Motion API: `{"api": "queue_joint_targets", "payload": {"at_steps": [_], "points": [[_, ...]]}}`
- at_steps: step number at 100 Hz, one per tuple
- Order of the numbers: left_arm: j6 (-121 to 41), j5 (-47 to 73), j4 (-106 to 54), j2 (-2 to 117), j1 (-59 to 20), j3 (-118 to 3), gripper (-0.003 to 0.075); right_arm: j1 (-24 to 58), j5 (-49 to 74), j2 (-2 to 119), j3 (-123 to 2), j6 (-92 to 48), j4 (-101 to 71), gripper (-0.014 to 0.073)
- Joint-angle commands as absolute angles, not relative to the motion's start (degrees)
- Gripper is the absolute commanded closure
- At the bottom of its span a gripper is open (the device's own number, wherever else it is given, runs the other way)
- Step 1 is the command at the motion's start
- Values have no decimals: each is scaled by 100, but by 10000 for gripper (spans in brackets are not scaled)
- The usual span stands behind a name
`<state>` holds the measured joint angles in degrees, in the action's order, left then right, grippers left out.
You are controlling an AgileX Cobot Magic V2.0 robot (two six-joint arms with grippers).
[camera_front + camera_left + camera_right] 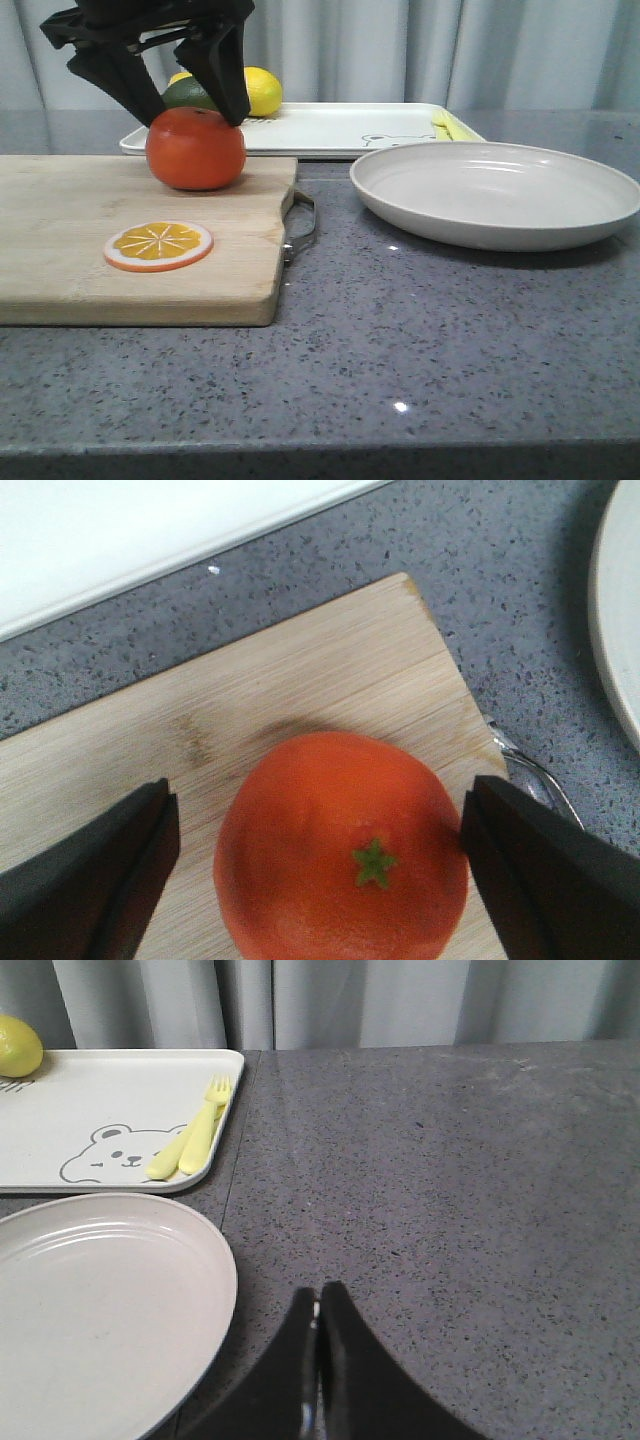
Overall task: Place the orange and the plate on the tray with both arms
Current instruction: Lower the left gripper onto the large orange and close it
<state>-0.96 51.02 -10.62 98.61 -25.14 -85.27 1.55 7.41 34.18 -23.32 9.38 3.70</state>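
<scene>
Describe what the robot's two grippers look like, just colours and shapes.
Both are plain matte black with no markings or cables in view. The left gripper has two broad, wedge-shaped fingers that taper to blunt tips below an angular black frame. The right gripper shows two slim, curved black fingers narrowing to points.

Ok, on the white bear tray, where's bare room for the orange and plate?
The rectangular white tray is bare across its middle, between the yellow lemon with a green fruit at its left end and the yellow forks at its right. Both ends are crowded.
</scene>
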Motion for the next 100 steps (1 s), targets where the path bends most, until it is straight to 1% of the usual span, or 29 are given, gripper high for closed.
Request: {"api": "queue_joint_targets", "payload": {"at_steps": [1, 51, 63, 75, 85, 100], "points": [[-88, 5010, -1074, 9664, -2551, -8709, 164, 159, 303, 3462, -2532, 939, 415, 652], [-88, 5150, -1074, 9727, -2551, -8709, 170, 159, 308, 3462, -2532, 939, 415, 652], [-88, 5150, -1074, 9727, -2551, -8722, 231, 159, 308, 3462, -2532, 939, 415, 652], [-88, 5136, -1074, 9727, -2551, -8722, 325, 159, 319, 3462, -2532, 939, 415, 652], [-88, 5136, -1084, 9727, -2551, -8722, 385, 159, 348, 3462, -2532, 939, 415, 652], [-88, 5161, -1200, 9727, -2551, -8800, 433, 159, 397, 3462, -2532, 939, 415, 652]]}}
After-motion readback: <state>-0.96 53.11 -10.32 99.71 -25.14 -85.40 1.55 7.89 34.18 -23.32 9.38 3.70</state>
